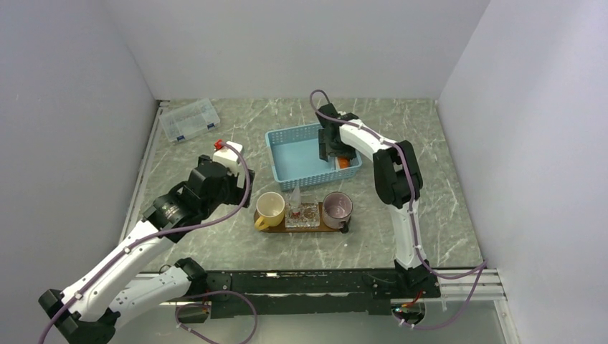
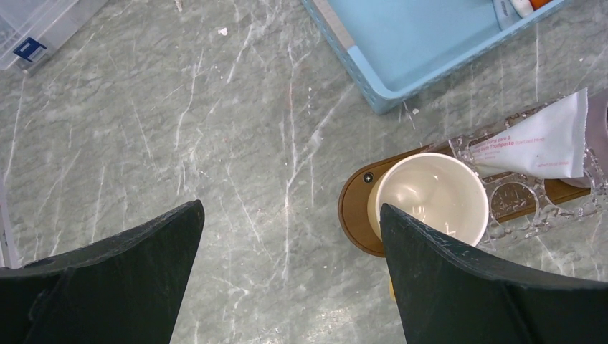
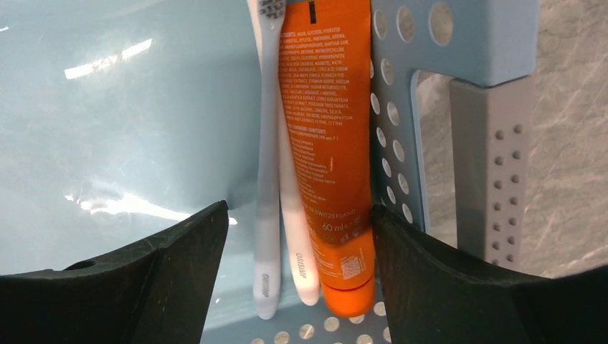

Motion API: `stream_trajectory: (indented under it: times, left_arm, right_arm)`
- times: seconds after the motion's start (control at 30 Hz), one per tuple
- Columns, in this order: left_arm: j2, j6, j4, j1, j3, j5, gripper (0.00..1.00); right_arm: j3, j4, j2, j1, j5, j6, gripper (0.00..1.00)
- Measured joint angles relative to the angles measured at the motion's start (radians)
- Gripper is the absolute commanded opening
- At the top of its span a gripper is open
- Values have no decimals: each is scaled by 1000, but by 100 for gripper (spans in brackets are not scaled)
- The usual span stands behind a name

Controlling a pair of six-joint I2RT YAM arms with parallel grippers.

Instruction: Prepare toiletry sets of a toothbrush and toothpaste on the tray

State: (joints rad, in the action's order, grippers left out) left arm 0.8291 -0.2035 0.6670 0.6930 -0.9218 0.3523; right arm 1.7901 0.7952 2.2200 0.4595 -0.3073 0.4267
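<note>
Overhead, you see the tray [image 1: 301, 229] on the worktop [image 1: 452, 201], and the right pincer [image 1: 331, 154] inside the blue basket [image 1: 287, 168]. Left wrist: the left pincer [image 2: 290, 208] is spread wide and empty. Right wrist: its jaws stand parted, gripping nothing, straddling the toothbrush [image 3: 267, 179] and orange tube [image 3: 326, 107] there.

Orange tube [image 3: 326, 143], center of right wrist view: dense small white print, mostly too fine to read. "CONTENT:" mid-tube, "60 ml" and "SWITZERLAND" near the lower end, QR code below those. One grey-blue and one white toothbrush handle [image 3: 267, 215] left of it: small grey lettering at the lower ends, not legible. White tube [image 2: 548, 143], right of left wrist view: red print, "Toothpaste" readable. Blue sticker on clear box [image 2: 29, 49], upper left: unreadable.
</note>
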Motion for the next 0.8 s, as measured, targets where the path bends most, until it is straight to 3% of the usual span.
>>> stream_trajectory:
  times: [0.47,0.8]
  left_arm:
    - [10,0,-12,-23,0,-14,99]
    - [19,1,-12,-29,0,-18,99]
  right_arm:
    - [-40,-85,0,-23,139,-50,69]
    - [-92,-138,-30,-10,183,-73,72]
